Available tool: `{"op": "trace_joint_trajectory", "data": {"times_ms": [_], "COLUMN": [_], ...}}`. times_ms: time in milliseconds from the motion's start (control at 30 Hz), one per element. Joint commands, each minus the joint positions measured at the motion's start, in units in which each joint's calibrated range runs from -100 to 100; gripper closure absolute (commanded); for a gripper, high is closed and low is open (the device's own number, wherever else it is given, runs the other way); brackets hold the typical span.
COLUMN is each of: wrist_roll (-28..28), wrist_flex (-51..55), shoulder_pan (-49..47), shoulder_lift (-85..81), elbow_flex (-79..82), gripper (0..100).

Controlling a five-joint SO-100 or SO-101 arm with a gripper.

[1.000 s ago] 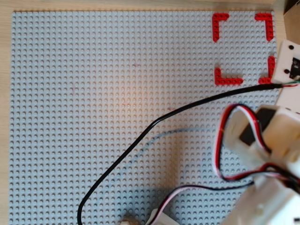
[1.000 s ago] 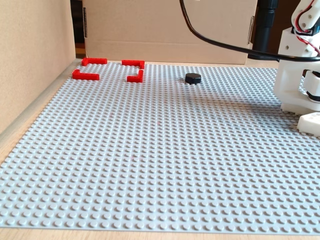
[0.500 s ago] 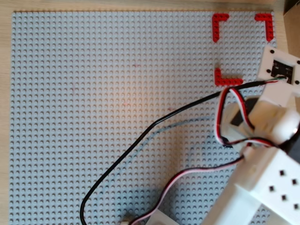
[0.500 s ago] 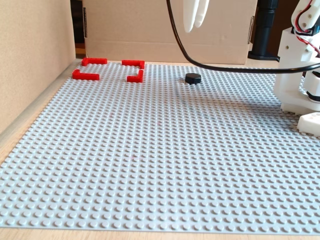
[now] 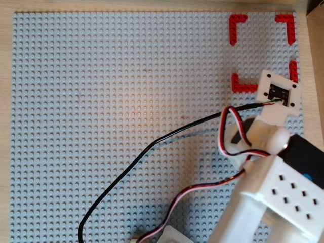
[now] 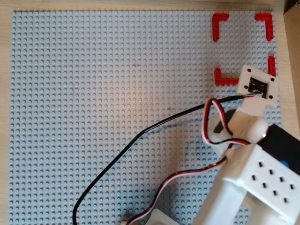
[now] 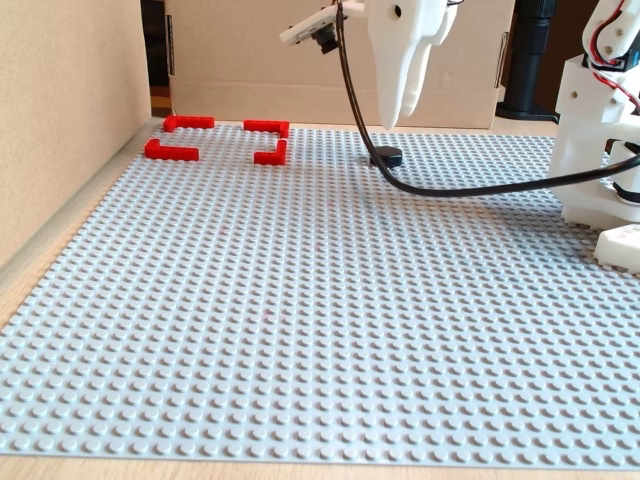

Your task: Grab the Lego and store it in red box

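The black Lego (image 7: 387, 156) sits on the grey baseplate (image 7: 300, 300) at the back, to the right of the red box (image 7: 268, 127). My white gripper (image 7: 394, 120) points straight down and hovers just above the Lego without touching it. It is seen side-on, so I cannot tell how its jaws stand. In both overhead views the red box (image 5: 238, 18) (image 6: 220, 17) is at the top right. There the arm (image 5: 268, 167) (image 6: 248, 154) covers the gripper and the Lego, and the wrist camera board (image 5: 277, 90) covers the box's lower right corner.
A black cable (image 5: 152, 147) (image 7: 480, 186) loops across the baseplate from the wrist, passing just in front of the Lego. The arm's base (image 7: 600, 150) stands at the right. A cardboard wall (image 7: 250, 50) closes the back and a beige wall (image 7: 60, 120) the left.
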Motion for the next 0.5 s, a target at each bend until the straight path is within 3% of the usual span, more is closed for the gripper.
{"op": "trace_joint_trajectory", "data": {"times_ms": [0, 467], "wrist_roll": [-0.1, -1.5], "wrist_flex": [-0.9, -2.9], "shoulder_pan": [0.3, 0.3], "shoulder_lift": [0.0, 11.0], "elbow_flex": [0.1, -4.7], "gripper": [79, 79]}}
